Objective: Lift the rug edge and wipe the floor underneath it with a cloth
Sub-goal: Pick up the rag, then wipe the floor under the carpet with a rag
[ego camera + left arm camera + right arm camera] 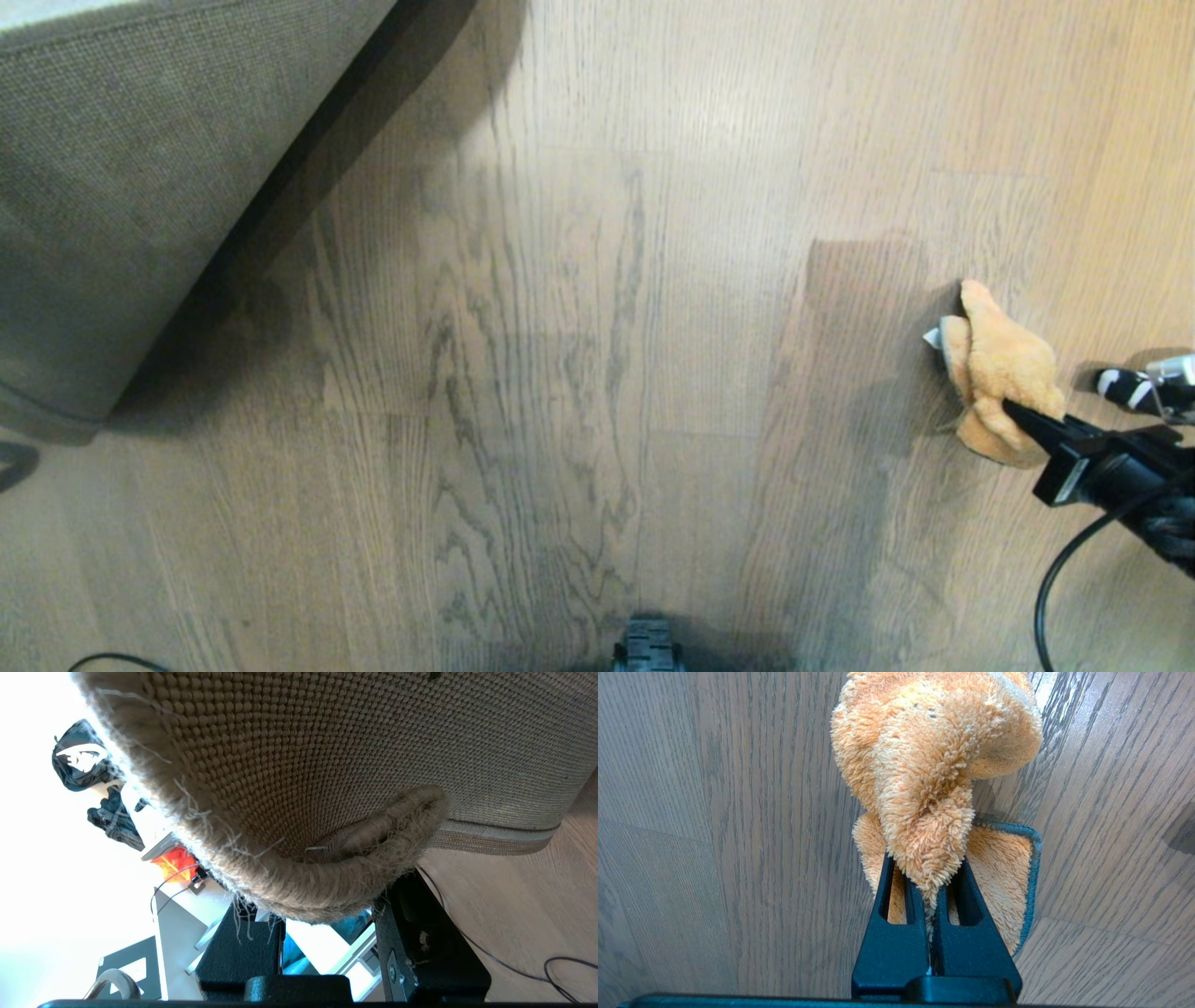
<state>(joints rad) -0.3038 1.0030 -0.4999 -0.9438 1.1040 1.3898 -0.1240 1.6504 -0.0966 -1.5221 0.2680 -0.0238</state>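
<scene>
The rounded corner of the pale grey-beige rug edge (327, 891), tan woven backing exposed, is held raised off the grey-brown wood-plank floor (560, 373) between the partly closed fingers of the left end effector (327, 933). Well apart from the rug, the fluffy orange-yellow terry cloth (999, 373) is pinched by the closed right end effector (931, 896), against the floor.

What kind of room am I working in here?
Likely a home living room: wood-plank floor, a big woven-backed rug lifted at its corner, and furniture with clutter behind it in the left wrist view.
</scene>
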